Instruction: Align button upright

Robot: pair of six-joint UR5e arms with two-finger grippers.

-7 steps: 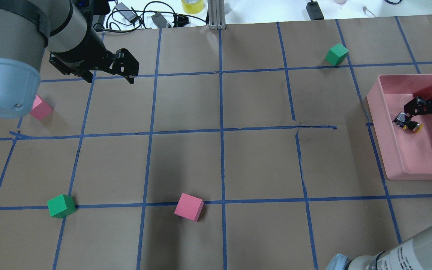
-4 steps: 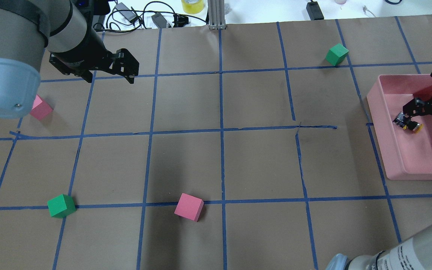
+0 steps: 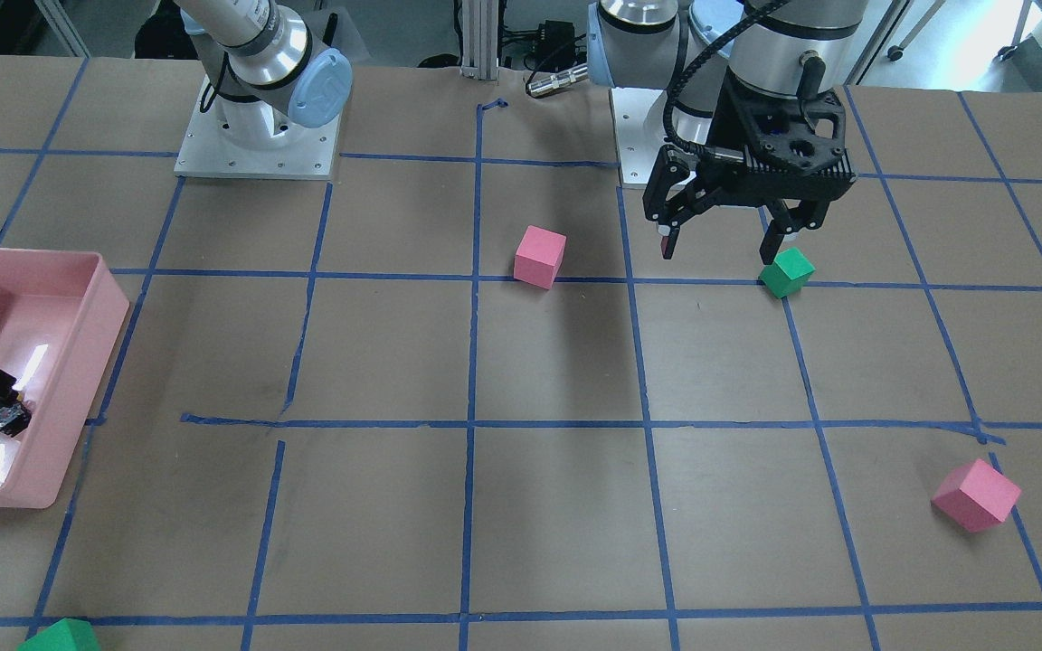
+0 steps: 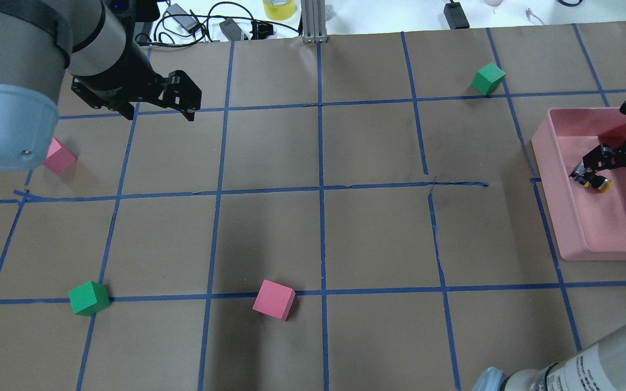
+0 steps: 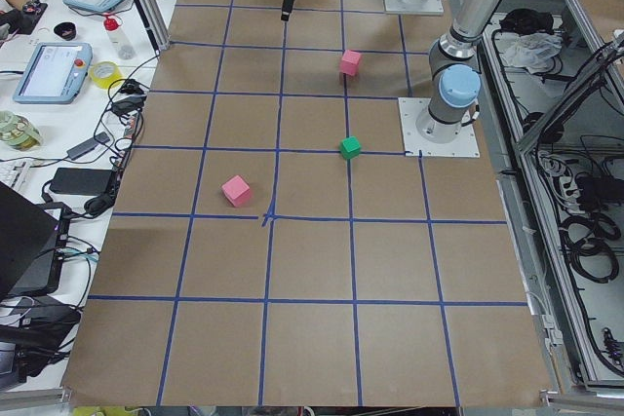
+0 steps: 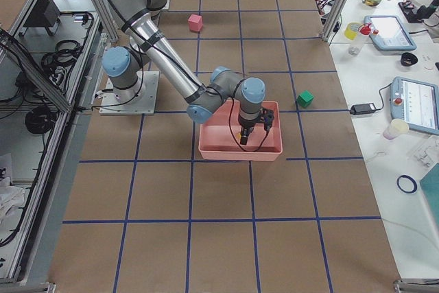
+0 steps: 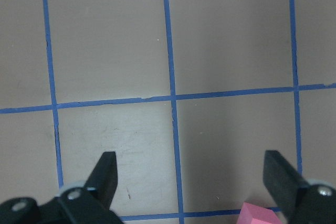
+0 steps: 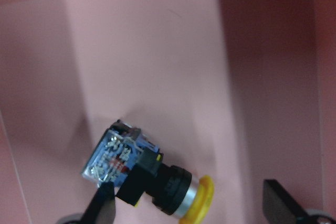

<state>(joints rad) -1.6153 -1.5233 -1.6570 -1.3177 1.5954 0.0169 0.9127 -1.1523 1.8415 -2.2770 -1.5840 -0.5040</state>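
Note:
The button (image 8: 149,174) lies on its side on the floor of the pink tray (image 4: 549,184). Its yellow cap points to the lower right of the right wrist view and its clear plastic base to the upper left. My right gripper (image 8: 191,205) hangs open over it, one finger (image 8: 102,205) right beside the black body, the other (image 8: 283,203) well clear of the cap. From overhead the button (image 4: 595,182) shows under the right gripper (image 4: 617,176). My left gripper (image 4: 160,113) is open and holds nothing, far off at the back left.
Green cubes (image 4: 488,79) (image 4: 89,297) and pink cubes (image 4: 274,300) (image 4: 58,156) are scattered on the brown, blue-taped table. The tray's walls stand close around the right gripper. Cables and a yellow tape roll (image 4: 279,8) lie beyond the far edge.
The right gripper has hardly moved. The button lies where it was. The left arm has not moved.

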